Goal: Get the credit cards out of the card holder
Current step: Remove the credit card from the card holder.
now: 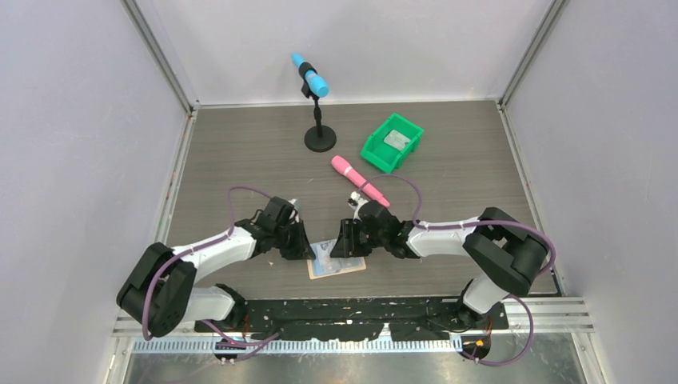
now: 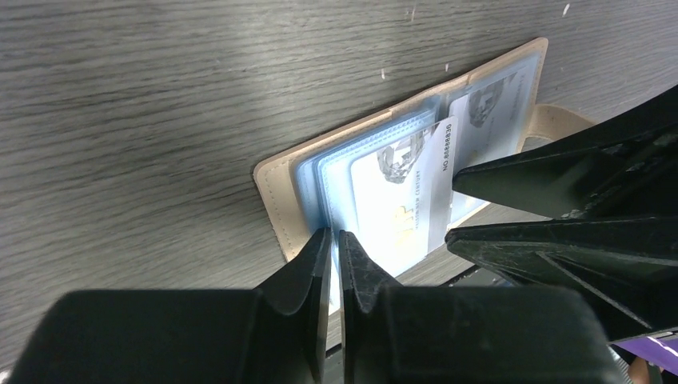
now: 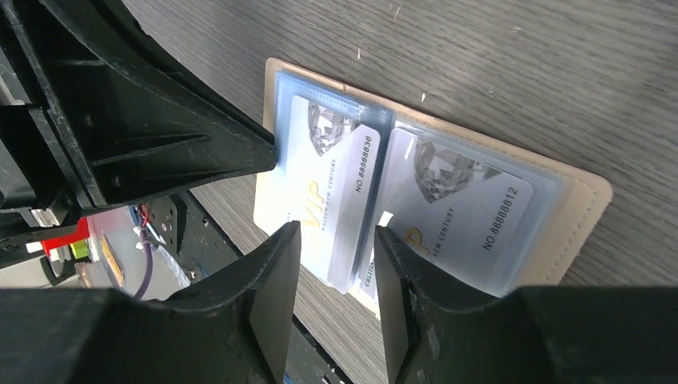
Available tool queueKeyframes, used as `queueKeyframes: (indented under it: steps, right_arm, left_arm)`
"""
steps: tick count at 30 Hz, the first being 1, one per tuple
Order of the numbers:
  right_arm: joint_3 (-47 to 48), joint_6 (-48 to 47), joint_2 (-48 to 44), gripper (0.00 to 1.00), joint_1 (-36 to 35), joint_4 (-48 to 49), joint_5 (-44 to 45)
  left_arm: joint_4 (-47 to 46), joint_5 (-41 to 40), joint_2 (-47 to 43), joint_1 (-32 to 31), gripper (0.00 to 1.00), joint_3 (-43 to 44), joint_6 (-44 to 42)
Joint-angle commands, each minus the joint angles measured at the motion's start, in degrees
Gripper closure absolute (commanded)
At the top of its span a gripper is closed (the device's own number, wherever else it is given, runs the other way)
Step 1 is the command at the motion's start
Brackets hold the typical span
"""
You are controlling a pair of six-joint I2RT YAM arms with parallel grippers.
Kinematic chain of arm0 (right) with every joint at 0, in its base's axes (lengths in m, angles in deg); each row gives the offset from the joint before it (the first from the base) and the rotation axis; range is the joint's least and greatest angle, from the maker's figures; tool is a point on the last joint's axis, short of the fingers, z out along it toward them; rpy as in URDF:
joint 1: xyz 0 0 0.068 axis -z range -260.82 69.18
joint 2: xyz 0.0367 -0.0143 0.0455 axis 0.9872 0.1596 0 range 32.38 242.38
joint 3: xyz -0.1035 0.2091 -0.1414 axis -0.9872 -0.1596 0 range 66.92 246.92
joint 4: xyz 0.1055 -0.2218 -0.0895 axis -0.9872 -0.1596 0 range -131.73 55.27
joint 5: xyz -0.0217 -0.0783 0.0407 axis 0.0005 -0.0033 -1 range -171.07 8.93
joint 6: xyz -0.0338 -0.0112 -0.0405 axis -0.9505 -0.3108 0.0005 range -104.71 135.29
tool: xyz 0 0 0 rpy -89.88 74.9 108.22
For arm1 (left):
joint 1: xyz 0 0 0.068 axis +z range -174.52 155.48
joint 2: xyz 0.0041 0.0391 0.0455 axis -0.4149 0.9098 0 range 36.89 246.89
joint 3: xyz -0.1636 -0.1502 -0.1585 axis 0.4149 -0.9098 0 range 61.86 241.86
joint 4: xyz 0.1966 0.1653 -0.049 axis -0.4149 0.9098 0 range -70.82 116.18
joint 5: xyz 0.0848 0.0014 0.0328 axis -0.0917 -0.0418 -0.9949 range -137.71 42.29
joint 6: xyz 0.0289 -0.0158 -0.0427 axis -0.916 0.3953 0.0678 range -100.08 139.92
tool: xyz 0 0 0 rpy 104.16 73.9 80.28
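Observation:
The tan card holder (image 1: pixel 337 266) lies open near the table's front edge, its clear bluish sleeves fanned up (image 2: pixel 276 188) (image 3: pixel 588 200). Two silvery-grey credit cards show in the sleeves, the left card (image 3: pixel 328 172) (image 2: pixel 400 200) and the right card (image 3: pixel 456 208). The left card sticks partly out of its sleeve. My left gripper (image 1: pixel 310 250) (image 2: pixel 334 236) is shut on a sleeve edge of the holder. My right gripper (image 1: pixel 340 244) (image 3: pixel 336 236) is open, its fingers on either side of the protruding card's edge. No plain blue card shows.
A green bin (image 1: pixel 392 142) holding a grey card stands at the back right. A pink microphone (image 1: pixel 360 181) lies just behind the right gripper. A blue microphone on a black stand (image 1: pixel 320 138) stands at the back. The black front rail (image 1: pixel 344 308) runs close below the holder.

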State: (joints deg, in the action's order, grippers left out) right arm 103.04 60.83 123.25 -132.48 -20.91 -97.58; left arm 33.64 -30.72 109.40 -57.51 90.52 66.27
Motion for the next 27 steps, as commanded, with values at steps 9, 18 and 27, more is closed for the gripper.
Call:
queueKeyframes:
  steps: [9,18,27]
  right_arm:
    - [2.01,-0.15,1.34,0.54,-0.46,1.38,0.12]
    - [0.56,2.16,1.84,0.58,-0.33,6.57,-2.03]
    - [-1.21,3.77,1.32,0.80,0.51,9.82,-2.91]
  left_arm:
    - [-3.21,0.01,1.81,-0.19,0.90,-1.59,0.15]
    - [-3.38,-0.01,1.80,-0.23,0.90,-1.86,0.26]
    - [-3.38,0.00,2.17,-0.23,0.90,-1.95,0.23]
